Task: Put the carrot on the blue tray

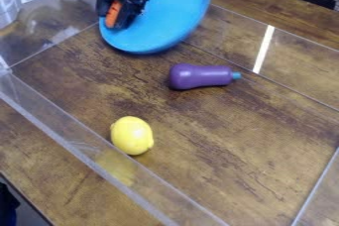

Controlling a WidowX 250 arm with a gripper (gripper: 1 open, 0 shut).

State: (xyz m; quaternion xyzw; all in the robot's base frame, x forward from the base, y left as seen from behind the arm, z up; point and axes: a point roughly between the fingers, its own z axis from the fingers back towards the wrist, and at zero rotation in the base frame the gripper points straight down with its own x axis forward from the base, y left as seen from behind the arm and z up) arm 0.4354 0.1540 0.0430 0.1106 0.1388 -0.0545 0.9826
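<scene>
Upper left: black gripper [123, 5] hanging over glossy blue tray [179, 17], carrot [115, 13] showing between its fingers; jaw state indiscernible; wooden desk [199, 131].

The wooden worktop [199, 141] lies mostly bare between a few obstacles. At far left, the blue tray [179, 17] takes up the corner, with the pincer [119, 10] and its dark arm over the tray's left part. A purple eggplant [201, 75] lies mid-scene, well apart from the tray. A yellow lemon [131, 135] sits nearer and to the left. Wide open wood runs between eggplant and lemon and across the near right. A clear wall [54, 121] borders the left edge.
</scene>
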